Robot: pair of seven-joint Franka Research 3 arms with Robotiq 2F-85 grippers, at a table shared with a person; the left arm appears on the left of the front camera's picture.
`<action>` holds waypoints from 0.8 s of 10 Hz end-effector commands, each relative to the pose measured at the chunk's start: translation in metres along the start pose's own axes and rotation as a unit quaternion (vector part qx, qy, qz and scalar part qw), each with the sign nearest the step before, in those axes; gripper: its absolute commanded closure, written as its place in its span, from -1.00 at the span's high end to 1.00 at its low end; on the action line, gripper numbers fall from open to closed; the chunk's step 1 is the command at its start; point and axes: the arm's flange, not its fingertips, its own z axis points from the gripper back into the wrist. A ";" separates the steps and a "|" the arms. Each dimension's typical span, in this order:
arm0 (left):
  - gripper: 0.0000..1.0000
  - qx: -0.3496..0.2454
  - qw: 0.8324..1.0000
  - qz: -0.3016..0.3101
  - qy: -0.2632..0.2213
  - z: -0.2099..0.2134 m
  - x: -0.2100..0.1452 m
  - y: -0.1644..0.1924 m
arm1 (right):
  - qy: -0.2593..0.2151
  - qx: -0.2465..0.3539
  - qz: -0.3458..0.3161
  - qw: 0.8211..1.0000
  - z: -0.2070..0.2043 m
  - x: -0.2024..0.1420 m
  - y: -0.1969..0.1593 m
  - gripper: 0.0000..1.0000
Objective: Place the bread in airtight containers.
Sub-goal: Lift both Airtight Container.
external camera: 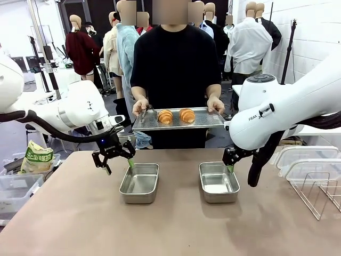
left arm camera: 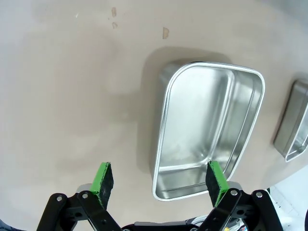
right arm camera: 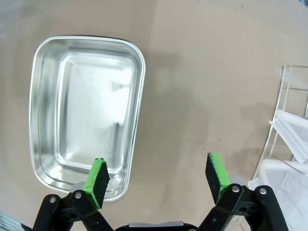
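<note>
Two croissants up on a tray, left croissant just beside right croissant, well apart from the tubs. Tray held off the desk by a person at the far side, gripped at both ends.

Down on the desk: left tub and right tub side by side with a gap between, both bare inside.

Left hand spread wide, holding nothing, hovering by the far left corner of left tub. Same from its wrist cam: left hand with one pad over the rim of left tub, the other over bare desk.

Right hand also wide and empty, above the far right end of right tub. From its wrist cam, right hand with one pad over the edge of right tub, the other over desk, wire rack off to the side.
</note>
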 end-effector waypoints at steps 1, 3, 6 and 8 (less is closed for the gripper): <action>1.00 0.000 1.000 -0.002 -0.001 0.001 0.000 -0.002 | 0.000 0.000 0.000 1.000 0.000 0.000 0.000 1.00; 1.00 0.081 0.997 -0.009 -0.008 -0.007 0.006 -0.022 | 0.033 -0.025 -0.025 0.999 0.002 -0.004 0.004 1.00; 1.00 0.109 0.993 -0.015 0.029 -0.021 0.021 -0.039 | 0.046 -0.009 -0.062 0.997 -0.012 -0.002 0.010 1.00; 1.00 0.124 0.992 -0.005 0.031 -0.031 0.026 -0.036 | 0.053 -0.010 -0.070 0.996 -0.025 0.003 0.011 1.00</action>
